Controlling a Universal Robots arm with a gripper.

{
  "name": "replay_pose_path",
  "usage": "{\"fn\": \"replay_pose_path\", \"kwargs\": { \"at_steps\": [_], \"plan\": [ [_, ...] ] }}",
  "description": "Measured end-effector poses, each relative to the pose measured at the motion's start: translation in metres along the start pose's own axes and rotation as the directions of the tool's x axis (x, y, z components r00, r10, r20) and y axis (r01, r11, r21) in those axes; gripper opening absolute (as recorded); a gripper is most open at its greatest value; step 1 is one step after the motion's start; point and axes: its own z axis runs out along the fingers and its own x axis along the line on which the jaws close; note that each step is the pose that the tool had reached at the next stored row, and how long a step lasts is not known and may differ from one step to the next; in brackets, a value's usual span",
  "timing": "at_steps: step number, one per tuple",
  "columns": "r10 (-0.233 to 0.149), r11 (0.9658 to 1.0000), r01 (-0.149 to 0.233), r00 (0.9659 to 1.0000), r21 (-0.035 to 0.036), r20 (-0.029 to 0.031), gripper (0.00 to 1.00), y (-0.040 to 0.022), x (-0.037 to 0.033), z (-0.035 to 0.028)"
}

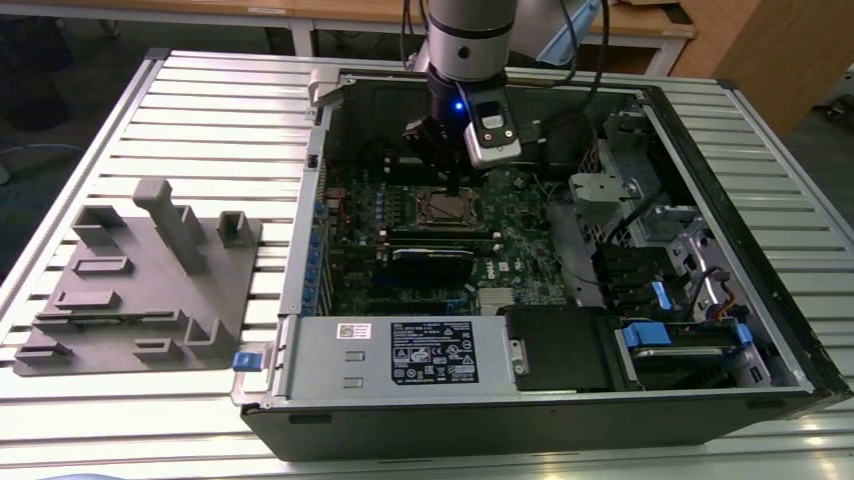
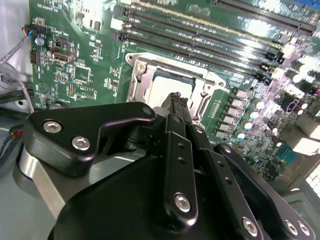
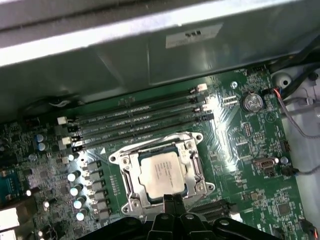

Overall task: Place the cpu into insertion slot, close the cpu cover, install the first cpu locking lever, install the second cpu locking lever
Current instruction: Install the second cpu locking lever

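While we look across the whole scene in the exterior view, the biggest thing is the slatted pale metal desk, and on it lie two large items: one open black desktop computer case and, well apart toward the exterior view's left, one grey plastic fixture block with upright posts. Inside the case we count one green circuit board, one grey power supply box with a label along the near edge, and one long black rectangular card lying across the board.

One grey robot arm comes down into the case from above, and our black claw hangs just over the socket area. In the second wrist view the claw has its fingers drawn close together with the tips directly above the chip; we cannot tell whether they touch it, but they grip nothing.

Four long narrow black slots run side by side next to the socket in the first wrist view.

The small square insertion slot with its silvery metal rim sits in the green board. The thin silver square cpu cover lies flat around the chip, its cut-out centre framing it. The flat square cpu with its dull silver-grey top is seated in the slot, level with the frame, and in both wrist views it lies just past the claw tips.
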Motion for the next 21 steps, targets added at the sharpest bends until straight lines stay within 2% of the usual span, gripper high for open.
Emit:
{"fn": "replay_pose_path", "kwargs": {
  "at_steps": [8,14,17,21],
  "plan": [
    [-0.001,1.0000,0.001,1.0000,-0.0001,-0.0001,0.11,-0.0116,-0.0030,-0.0002],
    [-0.003,1.0000,0.003,1.0000,-0.0001,-0.0001,0.11,-0.0118,-0.0031,-0.0002],
    [-0.039,0.9993,0.039,0.9993,-0.0023,-0.0012,0.11,-0.0118,-0.0031,-0.0001],
    [-0.091,0.9958,0.091,0.9958,-0.0040,-0.0023,0.11,-0.0118,-0.0031,0.0001]
  ]
}}
